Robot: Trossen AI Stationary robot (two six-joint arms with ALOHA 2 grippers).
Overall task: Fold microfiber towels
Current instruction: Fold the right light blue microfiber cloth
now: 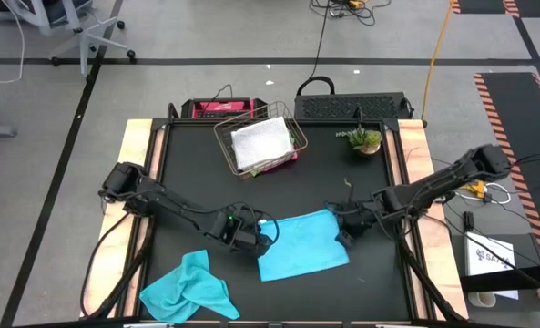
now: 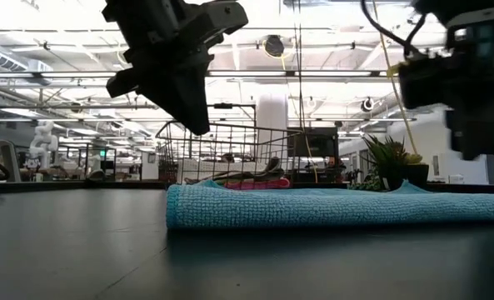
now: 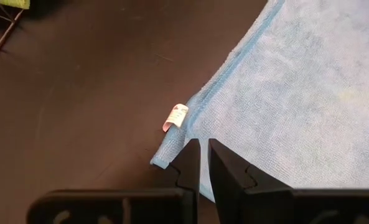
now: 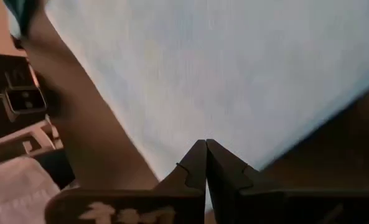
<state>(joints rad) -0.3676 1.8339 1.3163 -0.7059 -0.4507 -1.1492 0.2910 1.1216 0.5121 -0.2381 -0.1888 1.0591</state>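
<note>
High view: a turquoise towel [image 1: 301, 243] lies spread flat on the black table [image 1: 188, 164], just below the centre of the frame. The left gripper [image 1: 254, 235] sits at that towel's left edge, and the right gripper [image 1: 346, 228] sits at its upper right corner. A second turquoise towel [image 1: 189, 288] lies crumpled at the lower left, well apart from both arms. In the upper middle a copper wire basket [image 1: 259, 139] holds a light grey towel [image 1: 259, 143], with pink cloth [image 1: 279, 162] showing under it. A small potted plant [image 1: 363, 139] stands at the upper right of the table.

In the left wrist view the left gripper's fingers [image 3: 224, 174] stand nearly together with only a thin slit between them, poised above the towel's corner beside a small white label [image 3: 177, 116]; nothing is visibly pinched. In the right wrist view the right gripper's fingertips [image 4: 216, 163] are pressed together over the pale blue cloth, and whether they pinch any of it cannot be told.

In the low view the spread towel lies flat across the middle of the frame, with both grippers hanging above it.
</note>
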